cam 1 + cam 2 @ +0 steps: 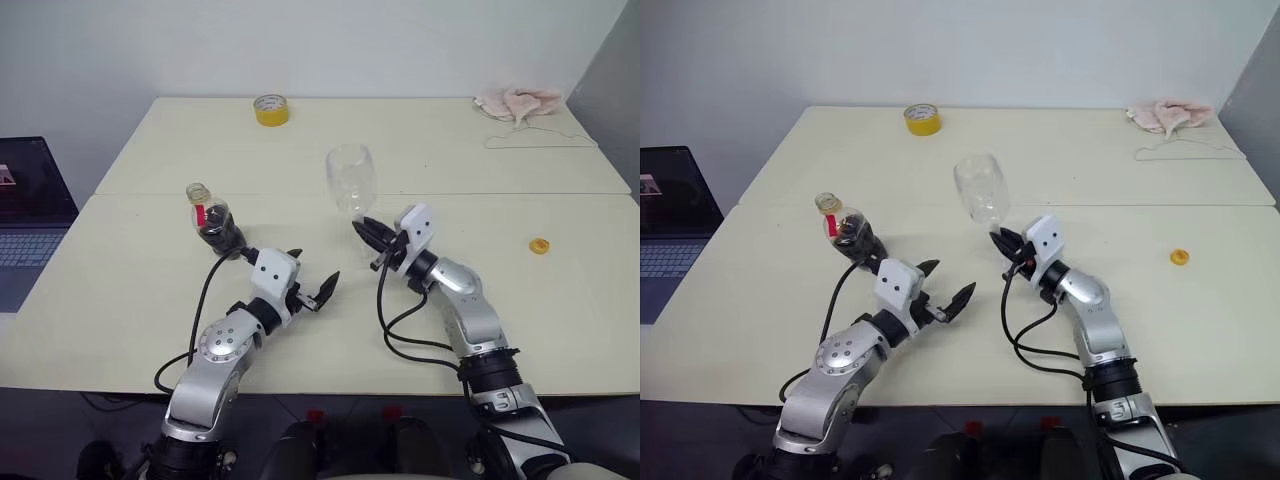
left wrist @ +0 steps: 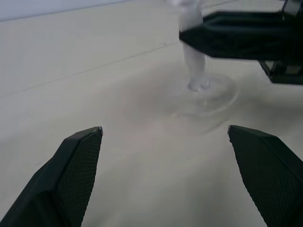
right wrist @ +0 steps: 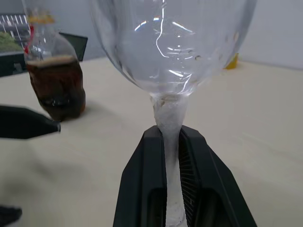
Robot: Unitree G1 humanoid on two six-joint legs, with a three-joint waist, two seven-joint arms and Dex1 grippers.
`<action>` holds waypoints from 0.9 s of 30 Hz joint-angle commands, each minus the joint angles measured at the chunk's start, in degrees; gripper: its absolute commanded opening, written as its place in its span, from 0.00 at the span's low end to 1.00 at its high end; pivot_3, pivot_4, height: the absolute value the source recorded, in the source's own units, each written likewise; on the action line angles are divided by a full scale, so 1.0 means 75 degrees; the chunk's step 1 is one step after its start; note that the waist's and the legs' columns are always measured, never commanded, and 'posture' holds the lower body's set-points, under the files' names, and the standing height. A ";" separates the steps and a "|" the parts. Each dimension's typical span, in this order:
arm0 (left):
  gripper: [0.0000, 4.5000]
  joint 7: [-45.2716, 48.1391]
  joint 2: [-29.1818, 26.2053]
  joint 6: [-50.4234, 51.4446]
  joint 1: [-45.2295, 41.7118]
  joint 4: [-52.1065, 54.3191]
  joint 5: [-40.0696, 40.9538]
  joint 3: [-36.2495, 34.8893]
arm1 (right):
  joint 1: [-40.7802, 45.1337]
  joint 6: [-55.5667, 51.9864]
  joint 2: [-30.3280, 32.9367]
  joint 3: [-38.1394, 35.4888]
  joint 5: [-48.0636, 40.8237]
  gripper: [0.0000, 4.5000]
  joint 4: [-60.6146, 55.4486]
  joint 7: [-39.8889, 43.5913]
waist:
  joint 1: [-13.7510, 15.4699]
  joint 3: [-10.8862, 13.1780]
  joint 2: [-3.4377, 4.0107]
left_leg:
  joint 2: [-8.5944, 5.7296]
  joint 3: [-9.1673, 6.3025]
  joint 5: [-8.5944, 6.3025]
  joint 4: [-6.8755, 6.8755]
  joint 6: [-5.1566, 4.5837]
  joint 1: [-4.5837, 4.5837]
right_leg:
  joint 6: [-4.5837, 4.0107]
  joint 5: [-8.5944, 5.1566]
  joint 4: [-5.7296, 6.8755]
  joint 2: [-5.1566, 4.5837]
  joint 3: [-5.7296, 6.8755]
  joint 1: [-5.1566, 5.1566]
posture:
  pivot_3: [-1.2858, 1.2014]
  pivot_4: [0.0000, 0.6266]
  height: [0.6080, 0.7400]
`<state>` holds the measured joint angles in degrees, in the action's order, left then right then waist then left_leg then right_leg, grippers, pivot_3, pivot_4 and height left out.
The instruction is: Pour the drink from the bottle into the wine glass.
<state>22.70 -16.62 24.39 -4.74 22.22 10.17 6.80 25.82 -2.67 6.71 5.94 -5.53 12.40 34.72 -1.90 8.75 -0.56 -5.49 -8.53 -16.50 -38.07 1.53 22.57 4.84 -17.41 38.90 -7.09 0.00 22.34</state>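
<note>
The wine glass [image 1: 349, 178] is clear and empty, near the middle of the table. My right gripper [image 1: 366, 229] is shut on its stem [image 3: 169, 118] just under the bowl. In the left wrist view its round foot [image 2: 207, 91] appears to be tilted and off the tabletop. The bottle [image 1: 211, 218] stands upright to the left, with a red label at the neck and the dark drink [image 3: 57, 85] filling its lower half. My left gripper [image 1: 312, 272] is open and holds nothing, low over the table between bottle and glass, its fingers [image 2: 78, 161] pointing toward the glass foot.
A yellow tape roll [image 1: 271, 109] sits at the table's far edge. A pink cloth [image 1: 520, 102] and a wire hanger [image 1: 540, 140] lie at the far right. A small yellow cap [image 1: 540, 245] lies right of my right arm. A laptop [image 1: 25, 220] is off the left edge.
</note>
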 commanded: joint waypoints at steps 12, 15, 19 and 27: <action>1.00 0.0125 -0.0037 -0.0171 -0.0062 0.0081 -0.0007 -0.0042 | -0.0229 -0.0043 0.0586 0.0163 0.0013 0.03 0.0264 0.0219 | 0.0009 -0.0007 -0.0002 | 0.0003 0.0008 0.0000 0.0007 0.0000 -0.0023 | 0.0000 0.0000 -0.0001 0.0003 -0.0012 -0.0013 | 0.52 0.24 1.00; 1.00 0.0128 -0.0055 -0.0171 -0.0046 0.0075 -0.0018 -0.0042 | -0.0475 -0.0376 0.0882 0.0134 -0.0284 0.03 -0.0066 0.0643 | 0.0020 -0.0009 -0.0004 | 0.0002 0.0008 0.0000 0.0007 -0.0001 -0.0024 | 0.0000 0.0000 -0.0002 0.0003 -0.0012 -0.0016 | 0.52 0.24 1.00; 1.00 0.0135 -0.0059 -0.0175 -0.0050 0.0058 -0.0021 -0.0027 | -0.0588 -0.0601 0.1044 0.0117 -0.0429 0.03 -0.0328 0.0693 | 0.0039 -0.0011 -0.0004 | 0.0002 0.0007 -0.0001 0.0009 -0.0001 -0.0026 | 0.0000 0.0000 -0.0005 0.0003 -0.0013 -0.0019 | 0.52 0.24 1.00; 1.00 0.0169 -0.0066 -0.0198 -0.0097 0.0005 -0.0028 -0.0009 | -0.0455 -0.0965 0.1061 0.0333 -0.0520 0.03 -0.0625 0.0874 | 0.0040 -0.0012 -0.0005 | 0.0000 0.0010 -0.0001 0.0009 -0.0001 -0.0026 | 0.0001 0.0000 -0.0007 0.0001 -0.0015 -0.0020 | 0.52 0.24 1.00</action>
<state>23.51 -16.78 24.33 -5.06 21.43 10.05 6.88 23.40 -7.57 13.84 7.00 -9.18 8.46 39.67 -1.59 8.66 -0.60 -5.49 -8.46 -16.51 -38.00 1.52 22.37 4.85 -17.41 38.84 -7.08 -0.12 22.19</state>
